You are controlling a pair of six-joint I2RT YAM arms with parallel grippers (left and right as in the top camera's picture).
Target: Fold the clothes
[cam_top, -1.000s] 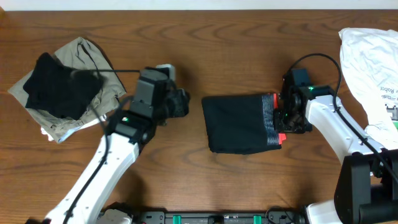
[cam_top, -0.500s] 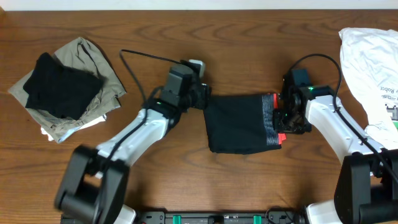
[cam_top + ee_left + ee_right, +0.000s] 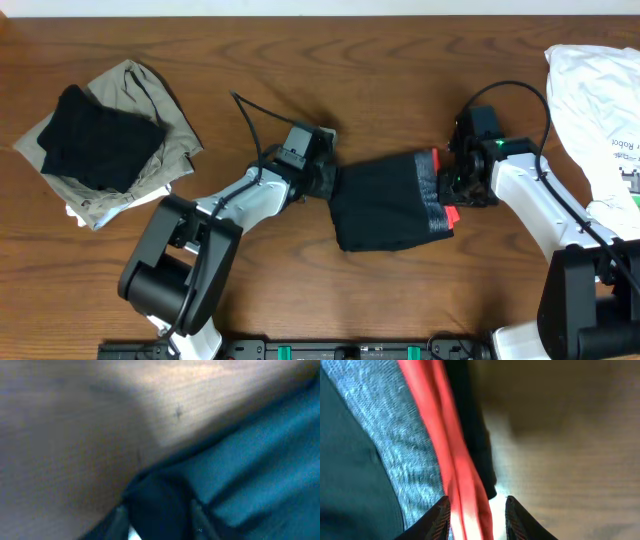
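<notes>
The left jaws had swung in and narrowed on the near edge of the clothes (image 3: 385,205), whether gripping could not be told, while the right jaws stayed part open by the waistband (image 3: 432,195) at the opposite edge, so another fold looked imminent.

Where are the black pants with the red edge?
Overhead, the black pants lie folded mid-table, between the left gripper and the right gripper.

The clothes (image 3: 380,205) were black, with a heathered grey waistband (image 3: 430,197) edged in bright coral-red. The table (image 3: 300,60) was brown with darker wood grain. One black garment (image 3: 95,140) topped a khaki garment (image 3: 150,90). The white garment (image 3: 585,90) bore small print.
</notes>
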